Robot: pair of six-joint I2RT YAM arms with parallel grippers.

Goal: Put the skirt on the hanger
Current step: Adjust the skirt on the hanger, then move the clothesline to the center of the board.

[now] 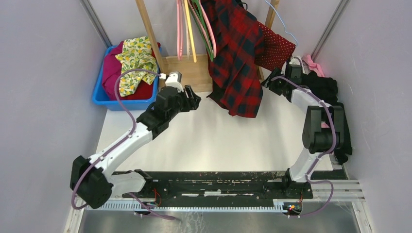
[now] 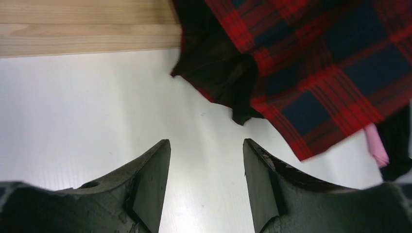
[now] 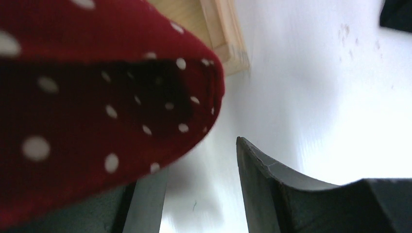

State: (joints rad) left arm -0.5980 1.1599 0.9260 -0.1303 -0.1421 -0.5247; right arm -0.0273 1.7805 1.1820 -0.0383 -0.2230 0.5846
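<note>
In the upper left of the top view stood a blue plastic bin [image 1: 99, 97]. A plain magenta cloth [image 1: 112, 68] and a yellow lemon-printed cloth [image 1: 133, 60] were heaped in it. Just right of the bin, the left claw [image 1: 194, 100] hung over the white table [image 1: 204, 141], near the pale wooden base of the rack [image 1: 192, 73]. In its wrist view this claw was released: two dark fingers [image 2: 153, 184] apart, with only bare table between them.

Further right, a large red-and-black plaid garment [image 1: 238, 58] hung from the rack, its lower edge near the table. Beside the plaid's right side hung the dark-red skirt with small white dots [image 1: 278, 48], in the upper right of centre. The thin lilac-blue wire hanger [image 1: 287, 30] ran along its upper right edge. Whether the skirt sat properly on the wire, I could not tell.

The right claw [image 1: 269, 83] was just below the skirt. In its wrist view the skirt hid the tip of one finger. The jaws stood apart with white table between them, gripping nothing. At the far right lay a black cloth [image 1: 326, 87].
</note>
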